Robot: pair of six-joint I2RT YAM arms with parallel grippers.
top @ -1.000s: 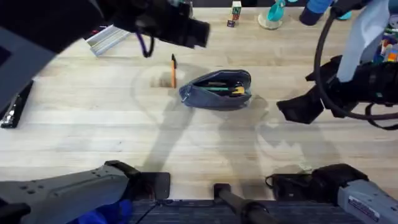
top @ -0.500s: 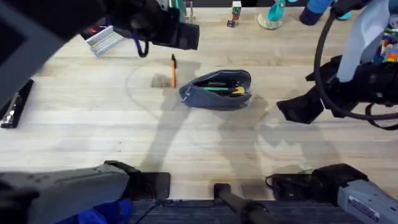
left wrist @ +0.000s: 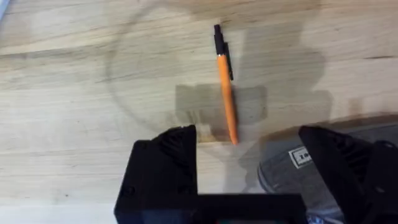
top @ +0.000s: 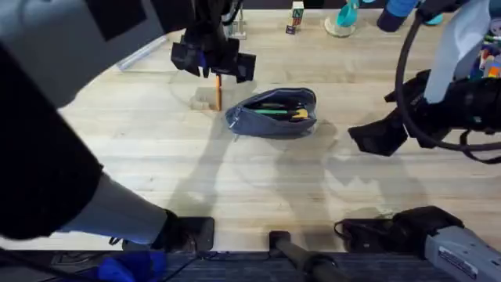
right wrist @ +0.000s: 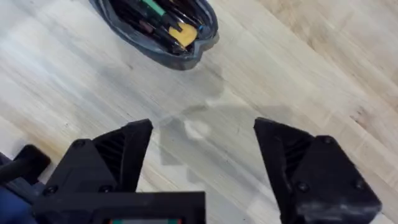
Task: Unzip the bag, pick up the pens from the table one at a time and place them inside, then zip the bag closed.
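From overhead my left arm (top: 55, 141) looms large, dark and blurred, and its gripper (top: 213, 63) covers the orange pen's (top: 218, 95) top end. My left wrist view cuts off most of the bag (left wrist: 292, 168); its contents (top: 278, 108) are out of view.

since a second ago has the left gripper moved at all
Yes. In the overhead view the left gripper has swung right and nearer, now directly above the orange pen, which lies where it was beside the bag.
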